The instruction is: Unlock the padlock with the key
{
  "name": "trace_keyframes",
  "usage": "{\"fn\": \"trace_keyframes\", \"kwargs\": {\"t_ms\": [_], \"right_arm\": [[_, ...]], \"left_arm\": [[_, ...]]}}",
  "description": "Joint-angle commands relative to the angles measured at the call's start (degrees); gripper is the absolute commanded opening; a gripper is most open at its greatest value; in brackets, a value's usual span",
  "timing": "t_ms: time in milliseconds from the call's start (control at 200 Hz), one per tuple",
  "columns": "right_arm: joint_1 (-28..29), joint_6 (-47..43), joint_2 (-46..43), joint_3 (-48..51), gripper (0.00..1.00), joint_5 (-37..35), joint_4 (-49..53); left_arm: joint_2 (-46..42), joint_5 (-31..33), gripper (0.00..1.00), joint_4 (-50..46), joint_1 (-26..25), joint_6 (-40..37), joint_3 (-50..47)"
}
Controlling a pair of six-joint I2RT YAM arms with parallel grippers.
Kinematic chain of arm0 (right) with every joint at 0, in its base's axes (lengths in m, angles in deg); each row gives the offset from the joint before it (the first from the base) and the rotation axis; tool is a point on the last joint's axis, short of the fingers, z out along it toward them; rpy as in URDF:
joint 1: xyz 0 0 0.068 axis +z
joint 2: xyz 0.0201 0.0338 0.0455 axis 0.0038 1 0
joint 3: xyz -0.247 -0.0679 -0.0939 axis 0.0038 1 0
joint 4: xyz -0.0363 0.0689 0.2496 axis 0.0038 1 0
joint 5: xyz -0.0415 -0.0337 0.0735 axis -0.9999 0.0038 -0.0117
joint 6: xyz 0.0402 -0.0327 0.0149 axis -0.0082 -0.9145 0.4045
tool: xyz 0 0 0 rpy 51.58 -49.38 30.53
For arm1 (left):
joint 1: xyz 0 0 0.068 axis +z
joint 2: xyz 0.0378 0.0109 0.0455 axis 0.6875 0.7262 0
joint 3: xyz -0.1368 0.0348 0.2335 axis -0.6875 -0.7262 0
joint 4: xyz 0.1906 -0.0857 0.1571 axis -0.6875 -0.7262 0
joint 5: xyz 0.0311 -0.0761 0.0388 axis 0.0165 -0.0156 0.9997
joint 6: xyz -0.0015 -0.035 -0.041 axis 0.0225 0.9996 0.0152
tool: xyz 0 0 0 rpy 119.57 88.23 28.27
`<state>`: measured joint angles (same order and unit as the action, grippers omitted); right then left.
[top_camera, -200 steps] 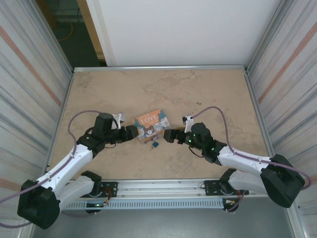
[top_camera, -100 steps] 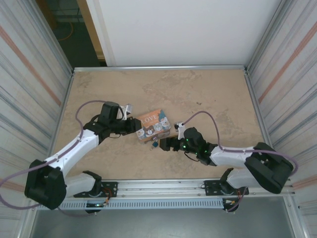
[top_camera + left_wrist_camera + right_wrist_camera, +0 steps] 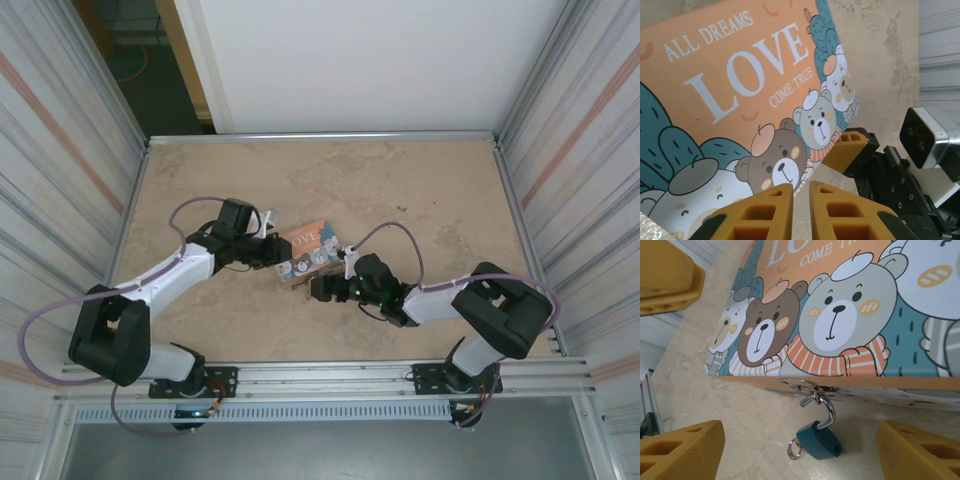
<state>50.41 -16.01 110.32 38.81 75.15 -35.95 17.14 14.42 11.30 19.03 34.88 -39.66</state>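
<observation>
The orange "LOVE" box point(image 3: 308, 244) lies mid-table. In the right wrist view the small blue padlock point(image 3: 820, 442) hangs by its silvery shackle point(image 3: 829, 407) from the hasp point(image 3: 807, 385) on the box's front wall point(image 3: 875, 390); one shackle leg stands out of the body. A small metal ring point(image 3: 794, 449) sticks out beside the lock body; the key's blade is hidden. My right gripper point(image 3: 800, 455) is open, its fingers wide on either side of the padlock, not touching it. My left gripper point(image 3: 801, 200) is shut with nothing in it, at the box's corner point(image 3: 805, 175).
The right gripper's finger point(image 3: 847, 150) and black body point(image 3: 890, 185) sit close in front of the left gripper. Metal rails point(image 3: 330, 378) edge the table in front. Corrugated walls point(image 3: 60, 190) flank both sides. Bare tabletop point(image 3: 400, 180) stretches behind the box.
The right gripper has come down and left to the box front, around the padlock. The left gripper has moved right and further back, up against the box's left end.
</observation>
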Motion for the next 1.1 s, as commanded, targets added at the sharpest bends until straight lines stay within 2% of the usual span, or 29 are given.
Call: {"fn": "trace_keyframes", "kwargs": {"t_ms": [0,436,641,1092], "right_arm": [[0.08,-0.99,2.12,-1.91,0.77,0.74,-2.49],[-0.27,-0.31,8.94,-4.48,0.72,2.54,-5.74],[-0.31,0.57,11.85,-5.3,0.66,4.41,-8.17],[-0.71,0.55,11.96,-4.61,0.51,5.65,-8.78]], "left_arm": [[1.21,-0.28,0.16,-0.26,-0.29,-2.29,1.82],[2.69,0.95,0.14,-1.15,-0.29,-3.15,1.63],[2.96,0.91,0.13,-1.08,-0.29,-3.14,1.54],[3.31,1.17,0.13,-0.97,-0.27,-3.07,1.24]]}}
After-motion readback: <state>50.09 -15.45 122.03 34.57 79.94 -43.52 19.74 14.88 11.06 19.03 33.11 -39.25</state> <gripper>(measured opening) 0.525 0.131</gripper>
